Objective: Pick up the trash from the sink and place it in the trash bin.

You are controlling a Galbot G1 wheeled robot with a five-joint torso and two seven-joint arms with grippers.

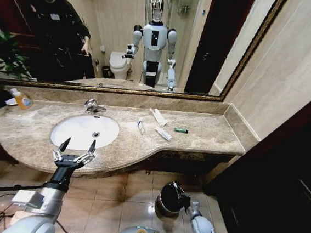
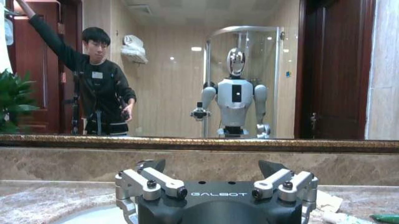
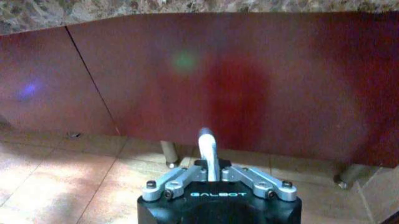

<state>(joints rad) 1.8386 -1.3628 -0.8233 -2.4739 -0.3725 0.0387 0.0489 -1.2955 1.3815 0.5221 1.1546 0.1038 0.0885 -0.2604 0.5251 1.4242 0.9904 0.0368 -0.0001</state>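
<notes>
Soap bottle point(image 1: 21, 100): yellow-orange, at the far left of the countertop point(image 1: 209, 135) beside a plant; not trash, so you leave it.

Left gripper point(image 1: 77, 152): your left arm holds it raised at the counter's front edge, just before the sink point(image 1: 82, 130), fingers spread wide and gripping nothing. Judged from its height and aim, it stands ready to reach over the counter.

Sink: white oval basin with a chrome tap point(image 1: 93, 106) behind it; no scrap can be made out inside.

Trash point(image 1: 160, 122): you find it on the marble to the right of the basin, not in it. A small white packet point(image 1: 140, 126) lies nearest the basin, then a flat white packet point(image 1: 158, 117) and a white tube point(image 1: 163, 134), with the green tube point(image 1: 181, 130) farthest right. All lie loose and apart.

Trash bin point(image 1: 168, 199): dark, round, on the floor tiles below the counter front, at your right arm.

Right gripper point(image 3: 209, 161): low beside the bin, fingers pressed together on a thin bright upright piece, apparently a piece of trash, likely so it can be dropped into the bin.
</notes>
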